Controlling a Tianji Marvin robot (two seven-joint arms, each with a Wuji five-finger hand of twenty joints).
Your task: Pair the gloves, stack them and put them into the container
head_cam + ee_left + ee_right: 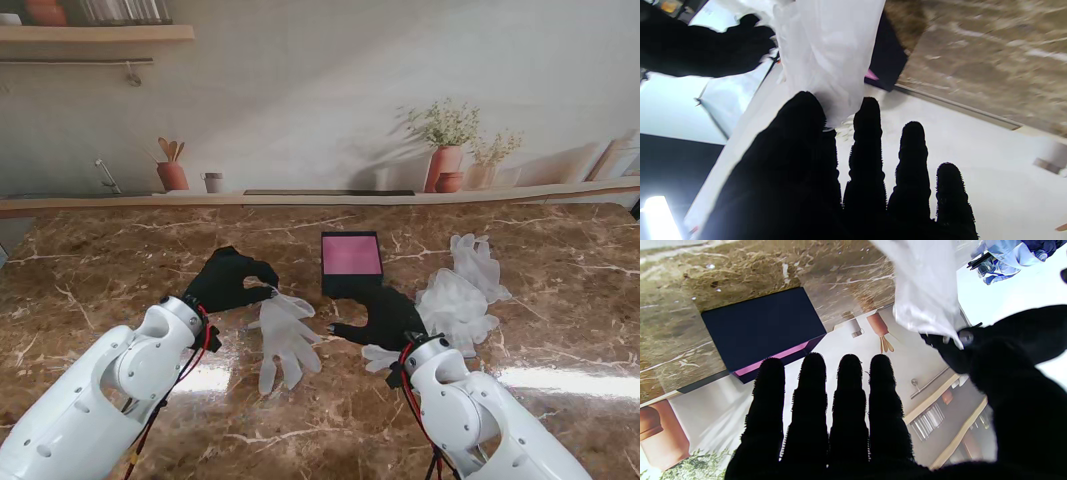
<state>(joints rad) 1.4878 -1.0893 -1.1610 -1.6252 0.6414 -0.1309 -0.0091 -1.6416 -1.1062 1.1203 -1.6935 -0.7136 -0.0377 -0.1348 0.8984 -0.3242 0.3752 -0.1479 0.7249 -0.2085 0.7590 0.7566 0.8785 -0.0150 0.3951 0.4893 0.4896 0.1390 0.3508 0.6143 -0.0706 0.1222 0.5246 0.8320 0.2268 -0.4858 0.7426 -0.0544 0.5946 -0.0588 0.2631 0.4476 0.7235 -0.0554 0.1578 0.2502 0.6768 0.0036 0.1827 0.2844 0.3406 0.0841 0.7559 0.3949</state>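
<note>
1. On a brown marble table (pixel 100 270), the robot's black-clad left hand (pixel 228 281) pinches the cuff of a translucent white glove (pixel 285 335); the left wrist view shows the thin film clamped between thumb and index finger (pixel 867 113), the other three fingers straight and spread.

2. The held glove runs its long axis from about 12 o'clock, at the cuff, to about 6 o'clock, fingertips toward the robot, fanned out near the table's middle. Whether those fingertips touch the marble cannot be told.

3. The right hand (pixel 385 318) sits at the glove's 3 o'clock, just apart from it. Its four fingers (pixel 848 390) are straight and side by side in the right wrist view, thumb away to one side, nothing seen gripped, although the palm is hidden.

4. The container (pixel 351 261), a dark open box with a pink floor, stands at 12 o'clock from the right hand and about 1 o'clock from the held glove, between the two hands and farther from the robot. Bare marble surrounds it on all sides.

5. A heap of more white gloves (pixel 462 292) lies at 3 o'clock from the container, on the table beyond the raised right hand; one stray piece (pixel 380 356) shows beside that wrist.

6. Wide open marble lies at 9 o'clock of the left hand and 3 o'clock of the heap; the table's far edge meets a wooden ledge (pixel 300 199) at 12 o'clock.
</note>
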